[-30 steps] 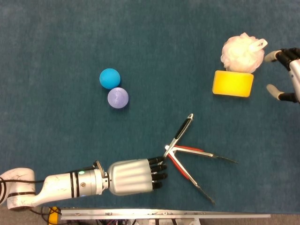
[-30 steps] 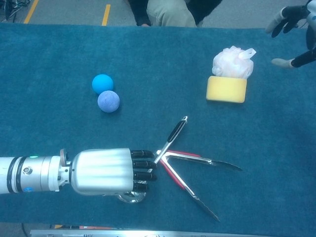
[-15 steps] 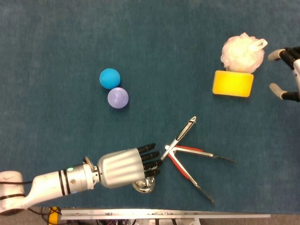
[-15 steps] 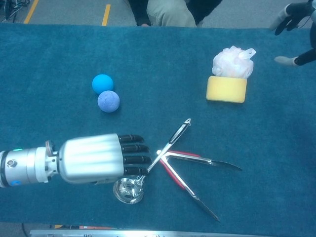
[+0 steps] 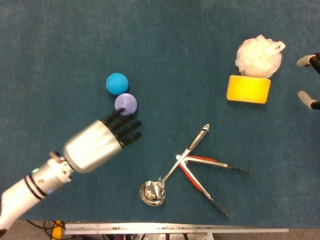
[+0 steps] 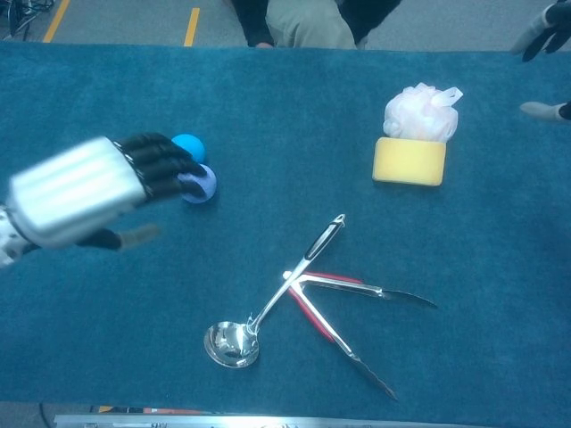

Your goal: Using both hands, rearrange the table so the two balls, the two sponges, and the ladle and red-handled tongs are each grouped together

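Blue tabletop (image 5: 60, 50) carries the ladle (image 5: 172, 169), well apart from the raised, empty, spread-fingered left hand (image 5: 97, 145).

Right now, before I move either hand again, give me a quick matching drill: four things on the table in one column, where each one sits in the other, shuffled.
Things:
1. ladle
2. yellow sponge
3. purple ball
4. left hand

Places or states:
A. right beside the blue ball
B. raised over the table, holding nothing
C. handle lying across the red-handled tongs
D. against the white mesh sponge

Pairs: 1-C, 2-D, 3-A, 4-B
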You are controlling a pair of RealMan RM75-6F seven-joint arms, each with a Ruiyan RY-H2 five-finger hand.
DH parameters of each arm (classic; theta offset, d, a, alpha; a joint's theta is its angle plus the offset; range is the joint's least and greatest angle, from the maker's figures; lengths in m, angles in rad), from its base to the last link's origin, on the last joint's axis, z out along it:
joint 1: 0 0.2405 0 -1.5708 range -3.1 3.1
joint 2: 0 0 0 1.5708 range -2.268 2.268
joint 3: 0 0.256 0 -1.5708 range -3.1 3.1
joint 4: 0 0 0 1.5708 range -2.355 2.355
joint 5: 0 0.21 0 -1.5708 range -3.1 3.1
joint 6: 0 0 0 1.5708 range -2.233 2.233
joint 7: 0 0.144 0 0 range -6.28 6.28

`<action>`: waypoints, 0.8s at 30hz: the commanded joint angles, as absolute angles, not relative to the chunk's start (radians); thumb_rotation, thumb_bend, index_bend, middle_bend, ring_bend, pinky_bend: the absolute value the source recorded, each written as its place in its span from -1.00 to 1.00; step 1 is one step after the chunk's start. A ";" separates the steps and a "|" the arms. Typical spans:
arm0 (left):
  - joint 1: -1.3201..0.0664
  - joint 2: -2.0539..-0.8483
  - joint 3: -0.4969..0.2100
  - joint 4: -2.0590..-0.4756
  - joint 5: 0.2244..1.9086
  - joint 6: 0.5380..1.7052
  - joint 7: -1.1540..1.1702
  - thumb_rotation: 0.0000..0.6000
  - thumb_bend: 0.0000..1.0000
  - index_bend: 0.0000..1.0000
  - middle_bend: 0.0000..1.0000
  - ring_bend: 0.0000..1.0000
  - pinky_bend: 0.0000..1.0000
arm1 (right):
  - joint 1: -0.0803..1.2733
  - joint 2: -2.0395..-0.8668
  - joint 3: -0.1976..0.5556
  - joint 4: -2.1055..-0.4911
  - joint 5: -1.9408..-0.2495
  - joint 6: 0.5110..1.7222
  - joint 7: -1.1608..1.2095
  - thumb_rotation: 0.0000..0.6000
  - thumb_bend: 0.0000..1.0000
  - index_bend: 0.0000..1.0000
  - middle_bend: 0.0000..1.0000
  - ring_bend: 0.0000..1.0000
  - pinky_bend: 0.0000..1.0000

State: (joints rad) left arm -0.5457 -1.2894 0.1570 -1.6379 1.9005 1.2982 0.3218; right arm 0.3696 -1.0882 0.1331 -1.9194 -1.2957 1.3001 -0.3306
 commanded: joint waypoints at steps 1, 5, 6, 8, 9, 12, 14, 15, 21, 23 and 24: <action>-0.487 -1.252 0.132 -1.655 1.834 1.359 0.305 1.00 -0.28 -0.54 -0.63 -0.70 -0.67 | 0.359 -1.081 0.127 -1.918 -1.307 1.312 -0.328 1.00 -0.67 -0.26 -0.15 -0.32 0.23; -0.424 -1.222 0.106 -1.681 1.748 1.410 0.322 1.00 -0.28 -0.55 -0.64 -0.70 -0.67 | 0.337 -1.076 0.120 -1.915 -1.328 1.340 -0.315 1.00 -0.67 -0.26 -0.15 -0.32 0.22; -0.405 -1.216 0.099 -1.690 1.719 1.425 0.316 1.00 -0.28 -0.55 -0.65 -0.70 -0.67 | 0.329 -1.074 0.118 -1.913 -1.330 1.350 -0.314 1.00 -0.67 -0.26 -0.15 -0.32 0.22; -0.377 -1.205 0.091 -1.701 1.676 1.444 0.298 1.00 -0.28 -0.55 -0.65 -0.70 -0.67 | 0.315 -1.073 0.115 -1.911 -1.330 1.367 -0.314 1.00 -0.66 -0.26 -0.15 -0.32 0.21; -0.359 -1.199 0.087 -1.706 1.652 1.456 0.282 1.00 -0.28 -0.55 -0.65 -0.70 -0.67 | 0.306 -1.072 0.113 -1.909 -1.331 1.378 -0.309 1.00 -0.66 -0.26 -0.15 -0.32 0.20; -0.318 -1.188 0.078 -1.704 1.604 1.488 0.237 1.00 -0.28 -0.55 -0.66 -0.70 -0.67 | 0.281 -1.070 0.106 -1.899 -1.337 1.406 -0.301 1.00 -0.65 -0.26 -0.15 -0.32 0.19; -0.291 -1.183 0.072 -1.696 1.582 1.510 0.215 1.00 -0.28 -0.55 -0.67 -0.70 -0.67 | 0.261 -1.068 0.099 -1.890 -1.343 1.427 -0.294 1.00 -0.64 -0.26 -0.15 -0.32 0.19; -0.280 -1.181 0.071 -1.691 1.573 1.518 0.208 1.00 -0.28 -0.55 -0.67 -0.70 -0.67 | 0.253 -1.068 0.096 -1.886 -1.346 1.435 -0.290 1.00 -0.64 -0.26 -0.15 -0.32 0.18; -0.220 -1.168 0.067 -1.677 1.522 1.542 0.184 1.00 -0.28 -0.55 -0.67 -0.70 -0.67 | 0.200 -1.068 0.076 -1.857 -1.359 1.482 -0.269 1.00 -0.63 -0.26 -0.15 -0.32 0.17; -0.201 -1.170 0.059 -1.669 1.503 1.553 0.169 1.00 -0.28 -0.55 -0.68 -0.70 -0.67 | 0.185 -1.068 0.071 -1.849 -1.356 1.491 -0.265 1.00 -0.63 -0.26 -0.15 -0.32 0.17; -0.194 -1.173 0.054 -1.664 1.497 1.559 0.160 1.00 -0.28 -0.55 -0.68 -0.70 -0.67 | 0.179 -1.068 0.069 -1.846 -1.354 1.494 -0.263 1.00 -0.63 -0.26 -0.15 -0.32 0.17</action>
State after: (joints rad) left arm -0.2043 -1.1705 0.0619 -1.6720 1.5078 1.5493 0.1723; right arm 0.1842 -1.0680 0.0725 -1.8496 -1.3555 1.4900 -0.2664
